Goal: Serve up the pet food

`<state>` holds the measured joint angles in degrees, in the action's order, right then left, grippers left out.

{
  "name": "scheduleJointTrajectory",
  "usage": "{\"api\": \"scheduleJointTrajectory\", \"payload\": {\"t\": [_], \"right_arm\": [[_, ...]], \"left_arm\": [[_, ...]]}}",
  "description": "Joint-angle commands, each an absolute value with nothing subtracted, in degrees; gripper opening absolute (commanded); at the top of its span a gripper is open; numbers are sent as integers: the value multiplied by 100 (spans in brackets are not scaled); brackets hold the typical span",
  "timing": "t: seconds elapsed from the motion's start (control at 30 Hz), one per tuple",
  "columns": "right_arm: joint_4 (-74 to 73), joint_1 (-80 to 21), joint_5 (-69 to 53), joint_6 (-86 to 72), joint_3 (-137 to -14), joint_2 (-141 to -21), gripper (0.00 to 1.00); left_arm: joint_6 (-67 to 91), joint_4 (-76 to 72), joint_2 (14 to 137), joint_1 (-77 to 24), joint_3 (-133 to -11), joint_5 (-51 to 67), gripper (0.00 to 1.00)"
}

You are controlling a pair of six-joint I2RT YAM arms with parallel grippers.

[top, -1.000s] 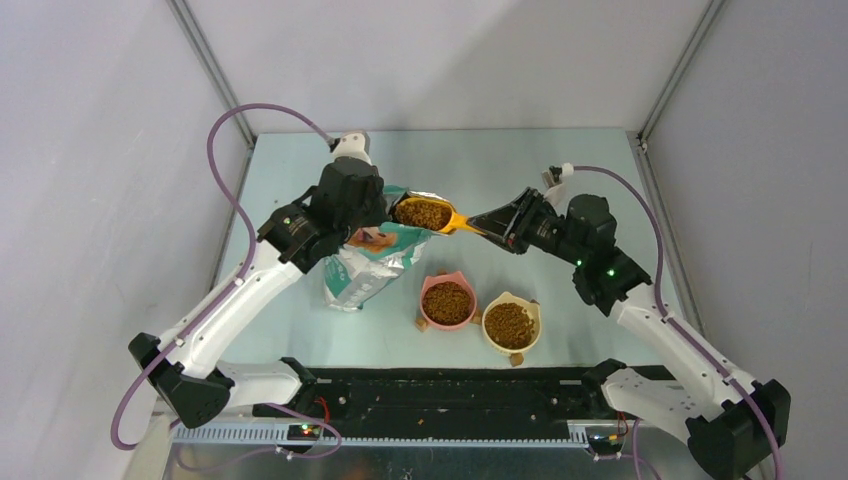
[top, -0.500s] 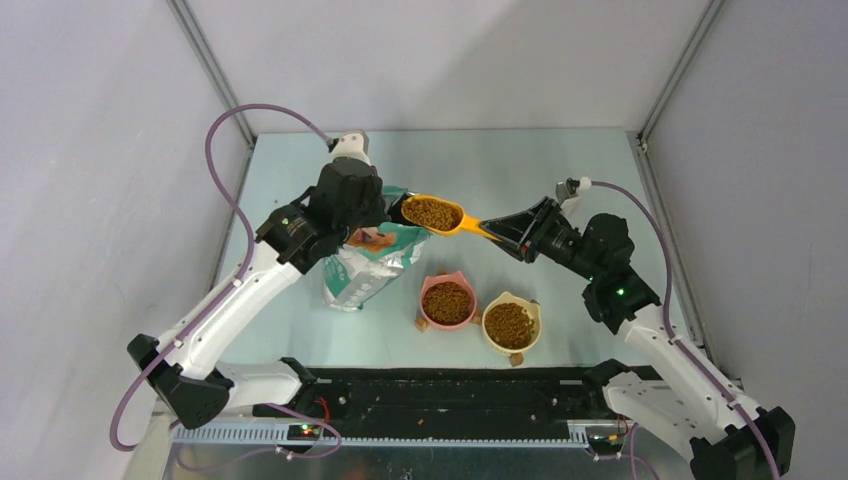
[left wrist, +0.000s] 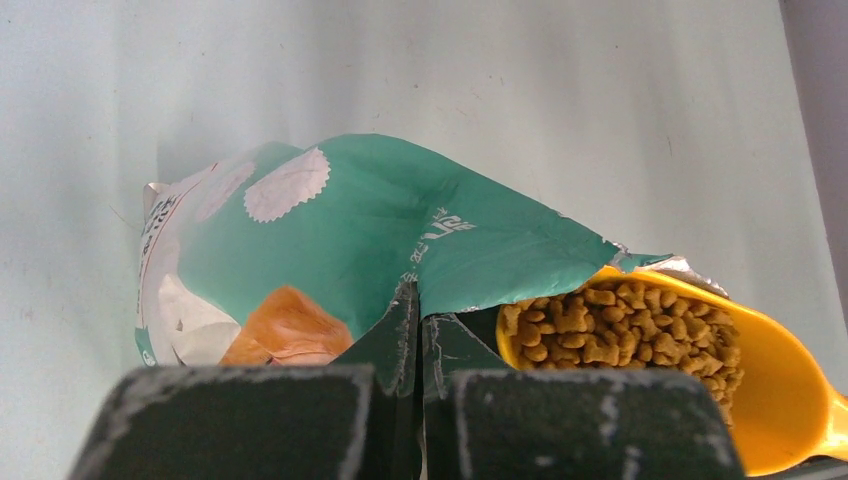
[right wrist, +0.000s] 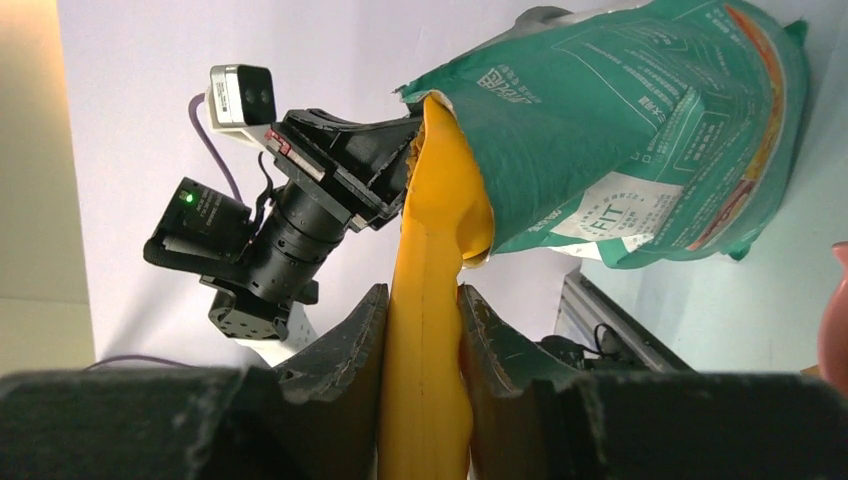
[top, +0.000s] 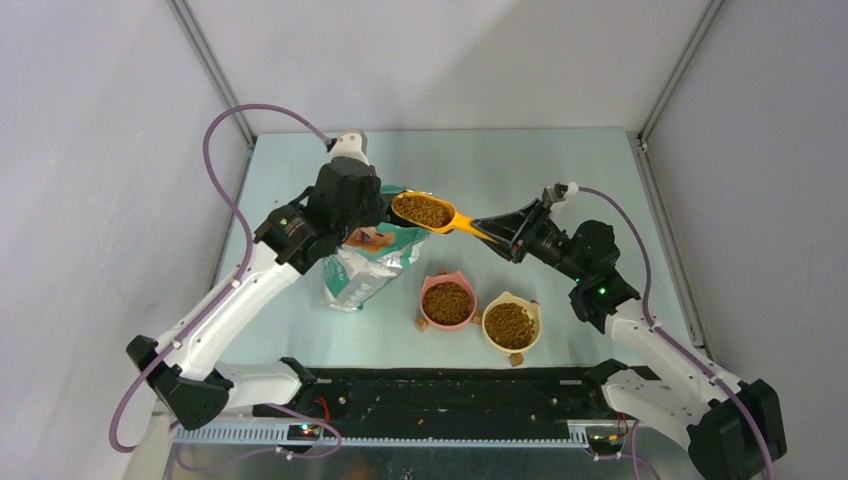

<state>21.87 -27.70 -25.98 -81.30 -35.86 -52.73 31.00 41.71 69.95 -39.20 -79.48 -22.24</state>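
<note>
The pet food (top: 422, 211) fills an orange scoop (top: 455, 222) held level at the mouth of the green-white bag (top: 365, 262). More kibble fills the pink bowl (top: 447, 301) and the yellow bowl (top: 511, 325). My left gripper (top: 384, 206) is shut on the bag's torn top edge (left wrist: 470, 255), and the left wrist view shows its jaws (left wrist: 419, 305) pinched together beside the kibble (left wrist: 620, 325). My right gripper (top: 488, 228) is shut on the scoop's handle (right wrist: 425, 340), with the bag (right wrist: 620, 130) beyond it.
The two bowls stand side by side in front of the bag, below the scoop and near the black rail (top: 450, 390) at the table's near edge. The pink bowl's rim (right wrist: 836, 320) shows at the right edge of the right wrist view.
My right arm swung out to the right, then came back a little; the full scoop shifted slightly right, then back left to the bag mouth. The left arm and bag stayed still.
</note>
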Motion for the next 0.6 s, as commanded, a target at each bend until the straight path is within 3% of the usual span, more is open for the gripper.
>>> {"api": "scheduleJointTrajectory", "payload": {"t": [0.0, 0.57], "right_arm": [[3472, -2700, -2949, -8604, -3472, -5457, 0], [2824, -2603, -2619, -8175, -3463, -4680, 0]], "left_arm": [[3049, 4319, 6733, -3864, -7913, -2384, 0], [3034, 4317, 6734, -3867, -7905, -2412, 0]]}}
